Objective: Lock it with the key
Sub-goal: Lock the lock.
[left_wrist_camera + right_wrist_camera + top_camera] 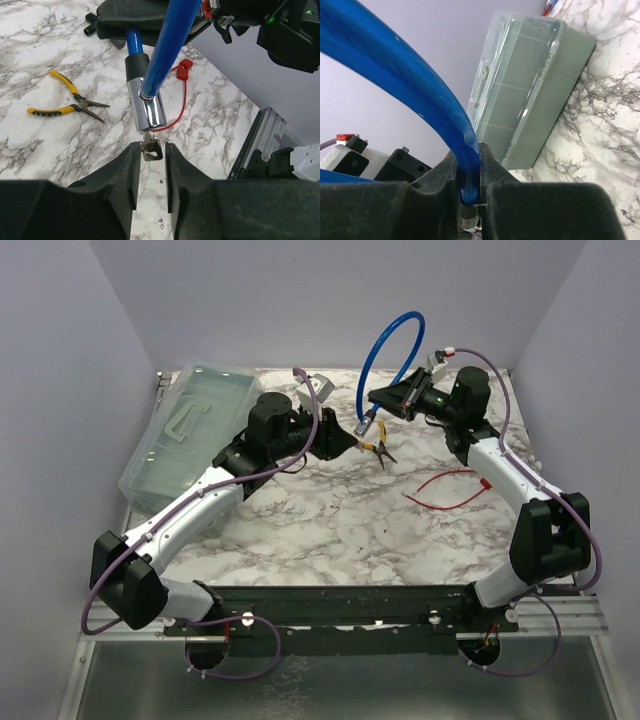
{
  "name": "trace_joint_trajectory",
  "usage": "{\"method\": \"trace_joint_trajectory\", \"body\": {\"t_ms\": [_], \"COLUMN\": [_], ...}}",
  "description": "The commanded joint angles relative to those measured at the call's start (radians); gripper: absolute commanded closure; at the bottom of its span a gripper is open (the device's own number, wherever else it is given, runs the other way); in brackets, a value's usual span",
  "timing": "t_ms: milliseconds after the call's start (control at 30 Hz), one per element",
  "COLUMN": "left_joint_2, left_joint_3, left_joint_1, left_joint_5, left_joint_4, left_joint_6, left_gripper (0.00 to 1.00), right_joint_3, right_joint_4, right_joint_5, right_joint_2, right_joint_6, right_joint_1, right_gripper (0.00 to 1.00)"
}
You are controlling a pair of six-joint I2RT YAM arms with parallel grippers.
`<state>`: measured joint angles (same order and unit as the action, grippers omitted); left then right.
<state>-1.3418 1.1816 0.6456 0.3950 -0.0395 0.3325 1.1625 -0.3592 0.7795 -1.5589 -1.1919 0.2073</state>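
Centrally, above table (330, 525): right arm (500, 465) bent inward, right gripper (468, 152) clamped on blue cable (395, 60), lock (147, 107) held aloft. Left arm (200, 505) stretched forward, left gripper (152, 145) level, jaws narrowly apart astride key (150, 150) in lock's end.

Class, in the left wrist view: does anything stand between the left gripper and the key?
Nothing visible. The key sits between the fingers of the left gripper, below the lock cylinder; the pliers lie well aside.

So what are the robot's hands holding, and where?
The right gripper pinches the blue cable lock by its cable. The left gripper flanks the head of the key; whether it grips cannot be told.
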Motion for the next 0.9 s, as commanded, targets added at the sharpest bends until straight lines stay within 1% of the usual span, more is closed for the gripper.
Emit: {"method": "trace_joint_trajectory", "body": {"t_ms": [0, 133, 300, 400, 467, 500, 633, 800, 867], "left_joint_2": [-0.016, -0.019, -0.02, -0.017, -0.015, -0.012, -0.004, -0.003, 0.003], "left_joint_3": [0.042, 0.041, 0.047, 0.047, 0.041, 0.036, 0.014, -0.033, -0.051], "left_joint_1": [0.005, 0.005, 0.004, 0.002, 0.0, -0.003, -0.013, -0.053, -0.063], "left_joint_5": [-0.029, -0.031, -0.009, 0.018, 0.047, 0.058, 0.131, 0.25, 0.268], "left_joint_4": [0.015, 0.015, 0.016, 0.023, 0.035, 0.035, 0.111, 0.237, 0.275], "left_joint_6": [0.036, 0.05, 0.069, 0.093, 0.115, 0.129, 0.198, 0.343, 0.368], "left_gripper": [0.72, 0.74, 0.84, 0.9, 0.99, 1.0, 1.0, 1.0, 1.0], "right_joint_3": [0.008, 0.004, -0.009, -0.012, -0.014, -0.015, -0.022, -0.026, -0.028], "right_joint_4": [-0.069, -0.082, -0.107, -0.123, -0.144, -0.159, -0.216, -0.26, -0.264], "right_joint_5": [0.006, 0.011, 0.013, 0.013, 0.018, 0.02, 0.031, 0.041, 0.041], "right_joint_2": [0.017, 0.022, 0.023, 0.022, 0.023, 0.022, 0.024, 0.026, 0.027], "right_joint_6": [-0.035, -0.042, -0.052, -0.059, -0.065, -0.068, -0.085, -0.092, -0.094], "right_joint_1": [-0.01, -0.01, -0.009, -0.009, -0.009, -0.01, -0.011, -0.011, -0.012], "right_gripper": [0.99, 0.99, 0.99, 0.99, 0.99, 0.99, 0.99, 0.99, 0.99]}}
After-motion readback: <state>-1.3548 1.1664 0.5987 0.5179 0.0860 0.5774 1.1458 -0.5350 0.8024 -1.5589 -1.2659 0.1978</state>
